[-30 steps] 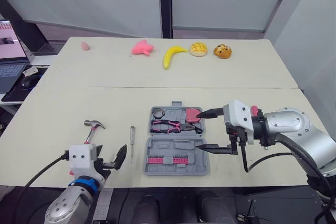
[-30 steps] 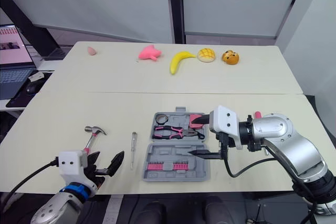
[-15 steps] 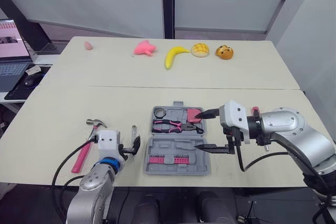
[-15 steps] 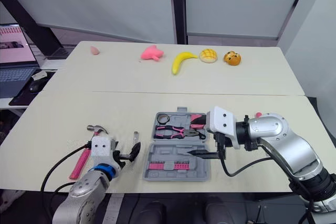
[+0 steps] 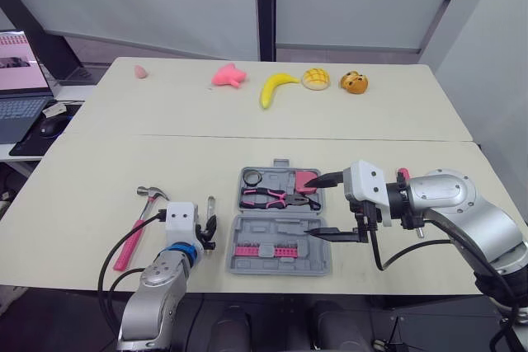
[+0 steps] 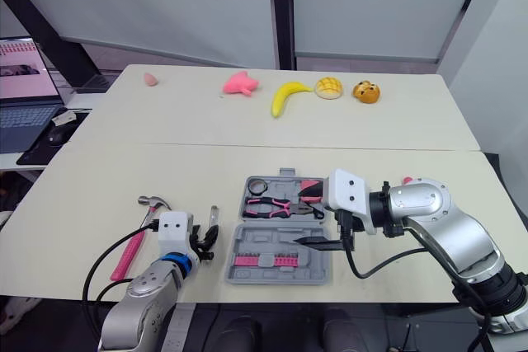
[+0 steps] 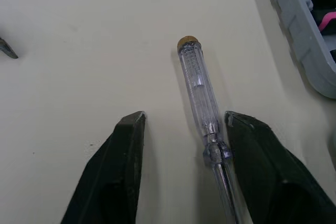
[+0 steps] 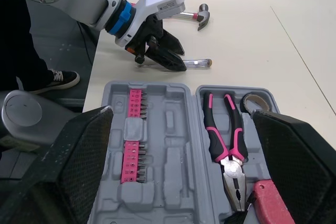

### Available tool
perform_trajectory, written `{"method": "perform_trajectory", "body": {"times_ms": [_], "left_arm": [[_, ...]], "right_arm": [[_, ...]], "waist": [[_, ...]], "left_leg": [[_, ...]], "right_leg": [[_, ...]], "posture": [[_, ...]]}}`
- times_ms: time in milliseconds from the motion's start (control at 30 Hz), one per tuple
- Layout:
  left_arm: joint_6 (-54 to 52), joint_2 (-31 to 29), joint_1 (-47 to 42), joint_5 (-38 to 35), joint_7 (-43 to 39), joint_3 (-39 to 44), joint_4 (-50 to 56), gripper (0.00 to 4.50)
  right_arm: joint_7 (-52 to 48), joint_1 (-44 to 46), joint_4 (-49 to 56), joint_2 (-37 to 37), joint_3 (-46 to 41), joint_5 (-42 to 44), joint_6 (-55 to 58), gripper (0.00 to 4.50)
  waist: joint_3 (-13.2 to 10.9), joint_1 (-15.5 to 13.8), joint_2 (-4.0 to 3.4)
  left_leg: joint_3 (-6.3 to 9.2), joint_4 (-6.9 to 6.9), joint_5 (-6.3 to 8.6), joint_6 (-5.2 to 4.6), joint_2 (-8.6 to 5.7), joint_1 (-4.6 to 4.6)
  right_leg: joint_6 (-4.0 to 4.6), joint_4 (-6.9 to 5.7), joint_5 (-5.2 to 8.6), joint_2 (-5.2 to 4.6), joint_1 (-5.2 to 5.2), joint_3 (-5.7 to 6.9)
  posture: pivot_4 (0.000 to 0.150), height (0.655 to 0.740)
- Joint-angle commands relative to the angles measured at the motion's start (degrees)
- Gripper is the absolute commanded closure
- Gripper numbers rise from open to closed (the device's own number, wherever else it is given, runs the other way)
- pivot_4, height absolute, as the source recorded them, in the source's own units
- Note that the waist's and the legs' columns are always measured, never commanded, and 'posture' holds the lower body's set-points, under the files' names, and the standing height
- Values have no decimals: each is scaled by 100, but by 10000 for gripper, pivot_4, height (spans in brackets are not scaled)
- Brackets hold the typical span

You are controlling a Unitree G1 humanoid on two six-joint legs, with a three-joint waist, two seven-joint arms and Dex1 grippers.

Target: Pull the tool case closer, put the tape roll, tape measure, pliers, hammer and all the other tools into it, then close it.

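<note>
Left hand (image 7: 184, 120) advanced; screwdriver (image 7: 199, 82) now between spread fingers.

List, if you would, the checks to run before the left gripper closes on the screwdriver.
1. Left gripper open, with the screwdriver between its fingers: ok.
2. Screwdriver centred in the gap: not ok. Its shaft lies close against the finger on the case side.
3. Hammer out of the grasp: ok. It lies on the table on the far side of the left gripper from the case.
4. Tool case open to receive the tool: ok.
5. Right gripper out of the way: ok. It is open at the case's right edge.
6. Free slot for the screwdriver in the case: cannot tell.
</note>
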State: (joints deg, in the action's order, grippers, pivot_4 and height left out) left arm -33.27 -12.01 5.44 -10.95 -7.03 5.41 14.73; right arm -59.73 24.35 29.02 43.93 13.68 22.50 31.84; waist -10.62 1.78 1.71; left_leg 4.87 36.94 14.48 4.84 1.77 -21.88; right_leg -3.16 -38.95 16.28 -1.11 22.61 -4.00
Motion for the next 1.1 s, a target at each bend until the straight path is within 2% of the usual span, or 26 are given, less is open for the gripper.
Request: {"method": "perform_trajectory", "body": {"times_ms": [33,100,133,467,833,900,967,1100], "left_arm": [[-41,16,19,-41,-69,17,32,36501],[-77,-34,103,-73,-105,77,150,42702],[-80,-68,157,-78,-125,109,212,43154],[-167,-299,773,-275,-452,235,983,43152],[-212,-294,738,-282,-515,216,634,43152],[-188,-274,747,-305,-520,234,631,35883],[-158,-258,760,-338,-521,257,653,31022],[-62,-256,853,-538,-588,382,981,18280]], "right_arm": [[-10,29,156,-3,-37,-12,-79,0],[-10,9,163,-7,-38,-17,-79,0],[-12,0,164,-12,-39,-21,-80,0],[-54,-53,115,-61,-15,-66,-157,0],[-37,-52,122,-35,31,-86,-156,0],[-22,-57,139,-36,23,-75,-135,0],[-15,-63,158,-34,16,-65,-121,0],[-23,-69,184,-24,-8,-42,-126,0]], "waist": [[0,0,0],[0,2,0],[0,5,0],[0,4,0],[0,6,0],[0,6,0],[0,6,0],[-1,9,0]], "left_leg": [[0,0,0,0,0,0],[0,0,0,0,0,0],[0,0,0,0,0,0],[-1,-1,0,0,0,0],[1,-2,0,0,0,0],[0,-2,0,0,0,0],[0,-2,0,0,0,0],[0,-2,0,0,0,1]], "right_leg": [[0,0,0,0,0,0],[0,0,0,0,0,0],[0,0,0,0,0,0],[0,2,1,0,1,-1],[-1,3,1,0,1,1],[0,3,1,0,1,0],[-1,3,1,0,1,0],[0,3,1,0,1,0]], "posture": [[1500,7255],[1500,7255],[1500,7255],[1500,7255],[1500,7255],[1500,7255],[1500,7255],[1500,7255]]}}
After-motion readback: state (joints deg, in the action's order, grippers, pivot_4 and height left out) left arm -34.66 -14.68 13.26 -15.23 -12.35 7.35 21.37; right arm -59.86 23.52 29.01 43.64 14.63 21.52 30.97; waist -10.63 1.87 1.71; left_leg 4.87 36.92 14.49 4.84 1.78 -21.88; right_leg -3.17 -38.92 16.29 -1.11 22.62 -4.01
